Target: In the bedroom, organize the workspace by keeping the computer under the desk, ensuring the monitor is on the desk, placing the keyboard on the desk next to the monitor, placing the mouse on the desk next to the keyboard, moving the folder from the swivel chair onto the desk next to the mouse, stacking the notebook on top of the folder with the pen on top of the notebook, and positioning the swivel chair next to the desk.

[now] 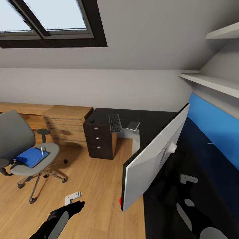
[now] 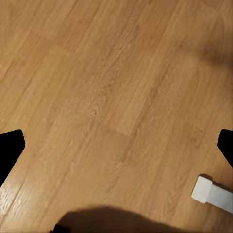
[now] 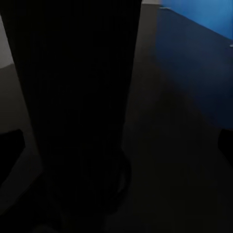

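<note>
step: monitor on bench | jaws: both cannot tell | next: fetch folder from chair

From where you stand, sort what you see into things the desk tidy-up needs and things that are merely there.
For the job:
monitor
keyboard
blue folder
pen
swivel chair
black desk

Merely there:
dark drawer cabinet
wooden drawer unit
wall shelves
skylight
blue wall panel
</note>
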{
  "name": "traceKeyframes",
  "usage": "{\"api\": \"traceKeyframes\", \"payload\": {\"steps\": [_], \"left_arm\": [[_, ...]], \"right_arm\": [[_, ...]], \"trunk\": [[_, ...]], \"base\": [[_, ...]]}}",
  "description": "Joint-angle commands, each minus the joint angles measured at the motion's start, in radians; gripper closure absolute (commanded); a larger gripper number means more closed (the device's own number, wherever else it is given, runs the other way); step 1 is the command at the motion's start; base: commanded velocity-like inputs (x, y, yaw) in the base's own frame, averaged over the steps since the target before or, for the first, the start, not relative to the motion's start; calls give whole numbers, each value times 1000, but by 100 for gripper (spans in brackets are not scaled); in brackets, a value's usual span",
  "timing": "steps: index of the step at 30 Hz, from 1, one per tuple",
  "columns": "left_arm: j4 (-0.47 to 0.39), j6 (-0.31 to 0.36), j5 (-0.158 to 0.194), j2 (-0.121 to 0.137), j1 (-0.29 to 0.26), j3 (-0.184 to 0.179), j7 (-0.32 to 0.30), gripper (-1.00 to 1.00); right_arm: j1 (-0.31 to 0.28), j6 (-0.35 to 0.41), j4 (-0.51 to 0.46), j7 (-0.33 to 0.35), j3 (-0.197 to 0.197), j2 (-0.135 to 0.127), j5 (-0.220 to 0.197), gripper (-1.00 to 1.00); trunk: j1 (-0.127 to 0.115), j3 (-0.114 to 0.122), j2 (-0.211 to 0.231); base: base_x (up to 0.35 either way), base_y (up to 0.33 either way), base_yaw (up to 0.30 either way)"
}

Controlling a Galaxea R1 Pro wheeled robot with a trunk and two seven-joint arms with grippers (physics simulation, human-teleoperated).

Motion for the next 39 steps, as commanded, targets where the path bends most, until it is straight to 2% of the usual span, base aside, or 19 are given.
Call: {"api": "traceKeyframes", "payload": {"steps": [1, 21, 22, 39], "left_arm": [[1, 2, 10, 1, -1, -5, 10, -100], [8, 2, 12, 1, -1, -11, 8, -100], [8, 2, 12, 1, -1, -11, 8, -100], [8, 2, 11, 1, -2, -11, 9, -100]], "right_arm": [[-1, -5, 0, -7, 7, -2, -12, -100], [0, -5, 0, -1, 8, -2, -12, -100], [0, -5, 0, -1, 8, -2, -12, 100], [0, -6, -1, 1, 8, -6, -12, 100]], "trunk": [[0, -1, -1], [0, -1, -1], [0, -1, -1], [0, -1, -1]], "base": [[41, 0, 0], [39, 0, 0], [4, 0, 0], [0, 0, 0]]}}
